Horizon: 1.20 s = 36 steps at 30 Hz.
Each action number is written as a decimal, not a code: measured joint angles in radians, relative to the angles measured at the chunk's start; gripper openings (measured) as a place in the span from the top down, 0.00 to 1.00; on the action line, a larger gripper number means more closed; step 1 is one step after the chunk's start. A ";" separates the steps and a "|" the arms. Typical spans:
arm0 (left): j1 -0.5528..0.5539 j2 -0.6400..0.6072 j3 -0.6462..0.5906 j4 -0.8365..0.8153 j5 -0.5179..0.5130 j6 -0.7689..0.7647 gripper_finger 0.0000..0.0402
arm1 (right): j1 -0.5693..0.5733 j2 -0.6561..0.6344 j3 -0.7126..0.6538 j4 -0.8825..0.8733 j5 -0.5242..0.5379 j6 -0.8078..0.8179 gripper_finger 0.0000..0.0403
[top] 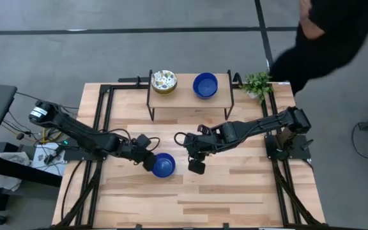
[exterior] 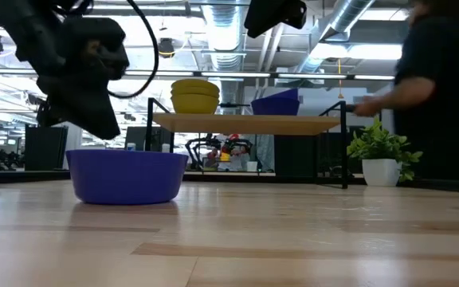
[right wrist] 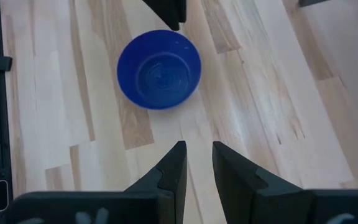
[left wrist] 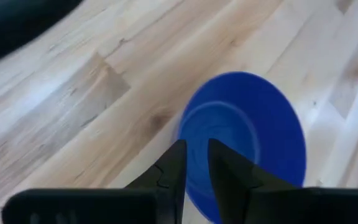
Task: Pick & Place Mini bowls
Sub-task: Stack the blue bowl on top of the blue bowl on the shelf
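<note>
A glossy blue mini bowl (top: 163, 165) (exterior: 126, 175) (right wrist: 159, 68) stands upright on its base on the wooden table. My left gripper (top: 151, 160) (left wrist: 196, 158) hovers just above the rim on the bowl's left side, its fingers a narrow gap apart and clear of the bowl (left wrist: 253, 124). My right gripper (top: 197, 167) (right wrist: 199, 155) hangs to the right of the bowl, raised off the table, also with a narrow gap and holding nothing. On the raised shelf (top: 187, 96) at the far side sit a floral bowl (top: 163, 80) on yellow ones and a second blue bowl (top: 205, 84).
A small potted green plant (top: 257, 83) (exterior: 381, 151) stands at the shelf's right end. A person in dark clothes (top: 324, 32) is beyond the table's far right corner. Bare wood lies along the near side of the table, in front of both grippers.
</note>
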 joint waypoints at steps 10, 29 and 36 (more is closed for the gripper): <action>0.015 0.070 0.000 0.011 0.057 -0.057 0.84 | 0.000 0.000 0.000 0.001 0.000 0.000 0.83; 0.014 0.120 0.000 0.023 0.073 -0.058 0.88 | 0.000 0.000 0.000 0.001 0.001 0.000 0.83; 0.010 0.120 0.000 0.025 0.076 -0.026 0.98 | 0.000 0.000 0.000 0.001 0.001 -0.008 0.83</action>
